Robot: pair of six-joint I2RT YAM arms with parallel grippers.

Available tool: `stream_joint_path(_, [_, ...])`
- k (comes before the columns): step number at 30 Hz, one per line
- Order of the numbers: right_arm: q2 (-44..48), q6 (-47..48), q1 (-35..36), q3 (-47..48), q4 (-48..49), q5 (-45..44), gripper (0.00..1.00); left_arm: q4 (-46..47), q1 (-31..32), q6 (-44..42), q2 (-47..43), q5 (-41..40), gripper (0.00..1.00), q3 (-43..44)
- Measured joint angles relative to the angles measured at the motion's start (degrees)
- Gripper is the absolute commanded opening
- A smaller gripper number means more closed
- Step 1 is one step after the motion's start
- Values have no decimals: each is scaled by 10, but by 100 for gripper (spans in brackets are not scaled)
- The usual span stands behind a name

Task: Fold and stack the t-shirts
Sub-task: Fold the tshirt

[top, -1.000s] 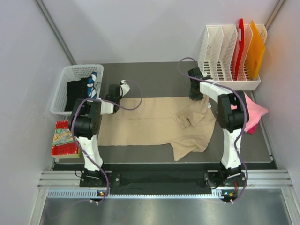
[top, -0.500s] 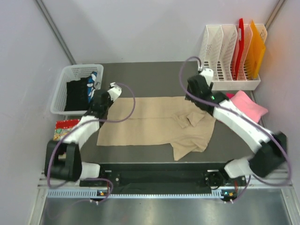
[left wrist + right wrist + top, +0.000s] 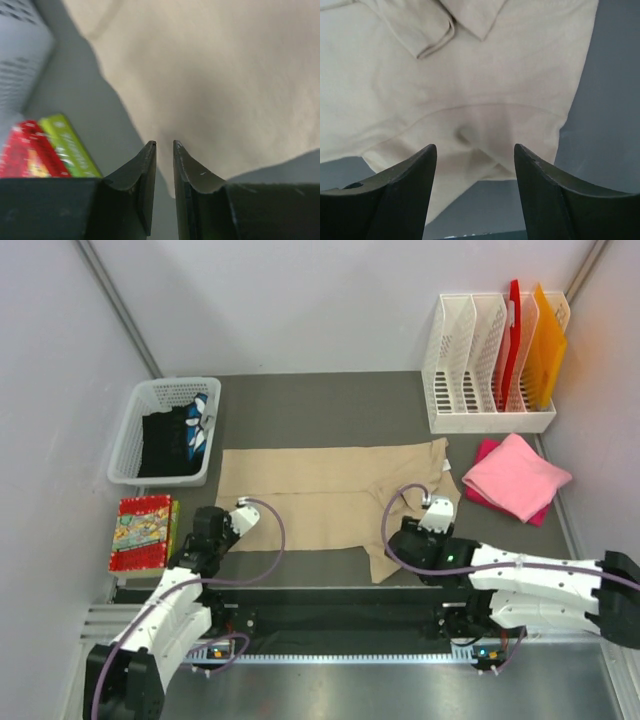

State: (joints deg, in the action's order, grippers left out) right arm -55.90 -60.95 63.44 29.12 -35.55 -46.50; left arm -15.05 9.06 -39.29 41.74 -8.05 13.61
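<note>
A beige t-shirt [image 3: 320, 495] lies spread on the dark table, rumpled at its right end, with a sleeve folded over. A folded pink t-shirt [image 3: 515, 475] lies to its right. My left gripper [image 3: 208, 522] is low by the beige shirt's near left corner, its jaws nearly together and empty; in the left wrist view the gripper [image 3: 164, 143] hovers over the shirt's edge [image 3: 210, 90]. My right gripper [image 3: 405, 538] is open and empty at the shirt's near right part; in the right wrist view the gripper [image 3: 475, 147] sits above the hem [image 3: 485, 120].
A white basket [image 3: 130, 435] holding dark clothes stands at the left. A red and green book [image 3: 140, 533] lies beside my left gripper. A white file rack [image 3: 490, 365] with red and orange folders stands at the back right.
Both arms have swung back from the shirt's far edge to its near edge and are still low. The beige shirt stays on the table with its far edge lying flatter.
</note>
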Motion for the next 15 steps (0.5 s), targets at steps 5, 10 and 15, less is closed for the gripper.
stream_joint_path(5, [-115,-163,95,30,-94,-37,64,41,1,-3,60,-22,25,-11])
stream_joint_path(10, [-238,-309,156,124,-196,-53,67,97,0,3,158,-43,24,24])
stream_joint_path(15, [-271,-404,185,128,-237,-53,69,143,-1,3,205,-55,24,35])
